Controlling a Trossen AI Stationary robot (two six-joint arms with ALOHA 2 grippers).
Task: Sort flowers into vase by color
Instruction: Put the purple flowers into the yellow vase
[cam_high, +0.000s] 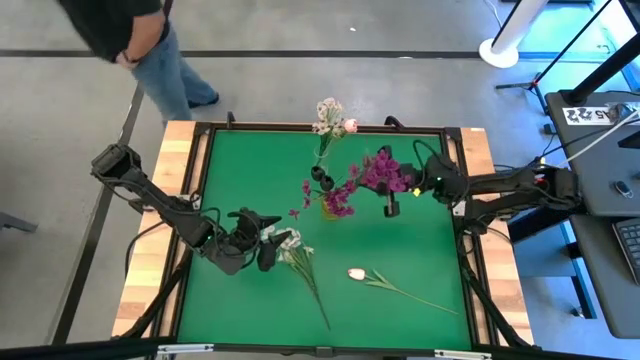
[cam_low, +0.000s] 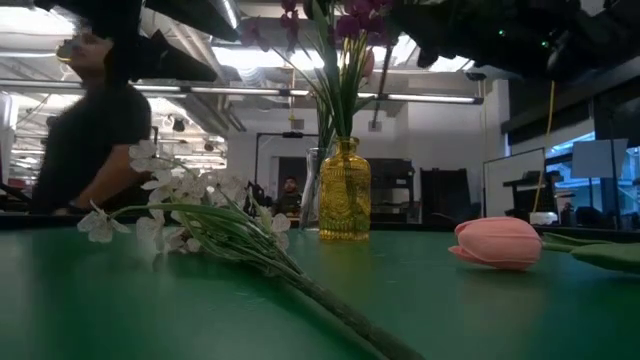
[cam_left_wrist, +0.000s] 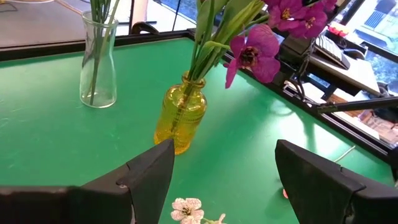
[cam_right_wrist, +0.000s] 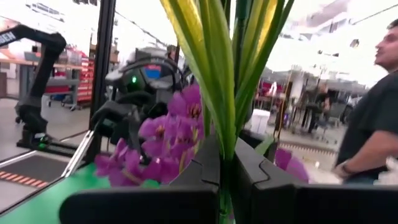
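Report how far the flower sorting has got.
Done: purple flowers stand in the yellow vase, and white and pink ones in the clear vase. In hand: the right gripper clamps a magenta flower stem; the left gripper, open, hovers over the white spray. Left: that spray and the pink tulip on the table.

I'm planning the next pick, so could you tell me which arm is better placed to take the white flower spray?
Left. The left gripper hovers open beside the white spray, while the right gripper is shut on magenta flowers.
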